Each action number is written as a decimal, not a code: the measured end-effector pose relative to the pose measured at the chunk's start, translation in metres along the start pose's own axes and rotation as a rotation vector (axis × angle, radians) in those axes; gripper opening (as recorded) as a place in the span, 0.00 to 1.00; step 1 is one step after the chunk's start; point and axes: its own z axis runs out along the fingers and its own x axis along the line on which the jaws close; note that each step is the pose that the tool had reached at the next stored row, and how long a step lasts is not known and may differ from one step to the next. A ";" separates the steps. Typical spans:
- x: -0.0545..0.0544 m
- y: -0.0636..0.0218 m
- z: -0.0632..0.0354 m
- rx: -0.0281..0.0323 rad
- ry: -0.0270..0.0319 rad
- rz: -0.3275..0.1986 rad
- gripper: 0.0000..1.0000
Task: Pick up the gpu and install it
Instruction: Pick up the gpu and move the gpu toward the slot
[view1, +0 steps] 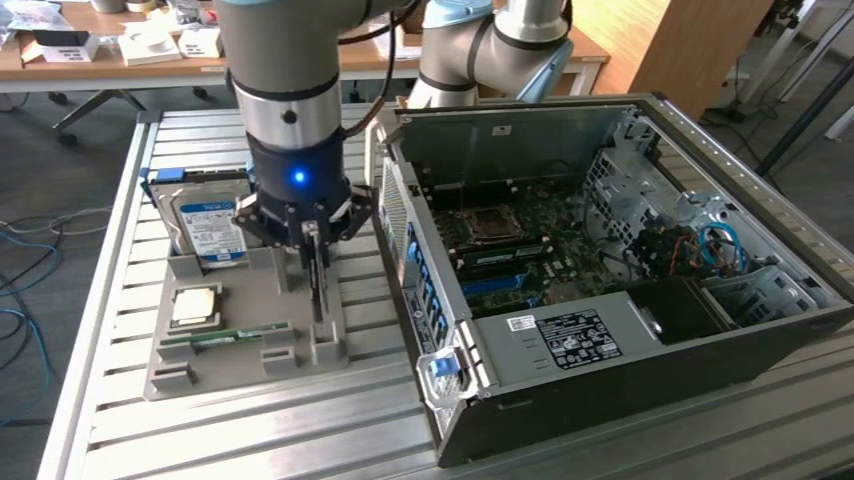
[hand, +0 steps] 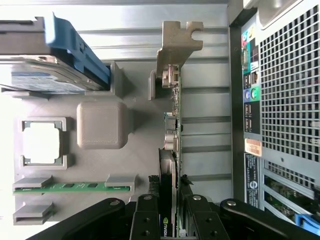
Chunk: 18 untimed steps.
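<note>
We are at the pick-up step. The gripper (view1: 312, 235) is partly closed and clamps the top edge of the gpu (view1: 318, 295), which stands on edge in the grey holder (view1: 260, 295), at the exterior view's left of the open computer case (view1: 574, 395). We judge the lift needs a straight upward pull.

1 gpu (hand: 173, 127), 1 hard drive (view1: 211, 232), 1 memory stick (view1: 227, 335), 1 case (view1: 601, 400)

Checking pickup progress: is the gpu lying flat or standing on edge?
On edge: the gpu rises upright from the grey holder, claw gripping it.
</note>
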 end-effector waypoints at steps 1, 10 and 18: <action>0.000 0.0001 -0.0029 0.0000 0.0000 0.000 0.26; -0.001 0.0013 -0.0302 0.0000 0.0000 0.000 0.26; -0.002 0.0023 -0.0524 0.0000 0.0000 0.000 0.26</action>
